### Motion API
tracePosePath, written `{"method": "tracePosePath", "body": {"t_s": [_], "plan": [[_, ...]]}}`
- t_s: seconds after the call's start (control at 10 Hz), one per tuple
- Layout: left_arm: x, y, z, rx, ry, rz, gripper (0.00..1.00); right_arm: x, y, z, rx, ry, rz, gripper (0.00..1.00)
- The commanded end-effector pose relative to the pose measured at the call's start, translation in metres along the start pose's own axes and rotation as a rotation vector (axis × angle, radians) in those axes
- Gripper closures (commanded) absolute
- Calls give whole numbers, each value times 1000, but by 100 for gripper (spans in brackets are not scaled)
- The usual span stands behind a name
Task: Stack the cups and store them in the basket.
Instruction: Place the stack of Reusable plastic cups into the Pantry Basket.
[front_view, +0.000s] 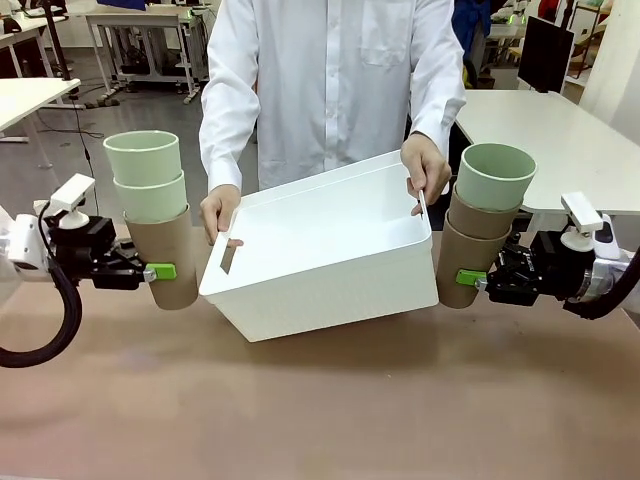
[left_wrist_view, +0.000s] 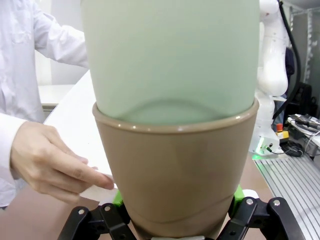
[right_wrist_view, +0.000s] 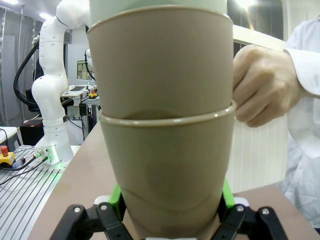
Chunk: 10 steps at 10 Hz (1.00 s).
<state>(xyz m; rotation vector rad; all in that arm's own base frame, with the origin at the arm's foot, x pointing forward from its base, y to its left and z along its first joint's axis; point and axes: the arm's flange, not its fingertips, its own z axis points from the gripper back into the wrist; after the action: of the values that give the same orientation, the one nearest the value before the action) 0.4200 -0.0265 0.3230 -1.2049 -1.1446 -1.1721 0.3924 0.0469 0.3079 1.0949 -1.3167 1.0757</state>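
Note:
A person in a white shirt holds the white basket (front_view: 330, 250) tilted above the table's middle, one hand (front_view: 219, 213) at each short end. My left gripper (front_view: 158, 271) is shut on a stack of cups (front_view: 153, 215): a brown one (left_wrist_view: 175, 175) at the bottom with two mint green ones (left_wrist_view: 170, 55) nested in it, held upright just left of the basket. To the basket's right my right gripper (front_view: 470, 278) is shut on another stack of cups (front_view: 480, 225), two brown ones (right_wrist_view: 165, 130) topped by a mint green one (front_view: 495, 175), leaning slightly right.
The brown tabletop (front_view: 320, 400) lies below the basket and both stacks. The person's hand (right_wrist_view: 262, 85) grips the basket's edge close beside the right stack; another hand (left_wrist_view: 50, 162) is next to the left stack. White tables (front_view: 560, 140) stand behind.

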Motion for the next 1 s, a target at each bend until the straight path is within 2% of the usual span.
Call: {"method": "tracePosePath", "body": {"t_s": [0.0, 0.2, 0.6, 0.9], "plan": [[52, -13, -2, 12, 70, 9, 15, 4, 0, 0, -1, -10, 12, 13], [101, -14, -17, 8, 168, 26, 15, 4, 0, 0, -1, -10, 12, 13], [188, -2, -81, -8, 494, 30, 15, 4, 0, 0, -1, -10, 12, 13], [197, 24, -130, -12, 712, 44, 15, 4, 0, 0, -1, -10, 12, 13]]}}
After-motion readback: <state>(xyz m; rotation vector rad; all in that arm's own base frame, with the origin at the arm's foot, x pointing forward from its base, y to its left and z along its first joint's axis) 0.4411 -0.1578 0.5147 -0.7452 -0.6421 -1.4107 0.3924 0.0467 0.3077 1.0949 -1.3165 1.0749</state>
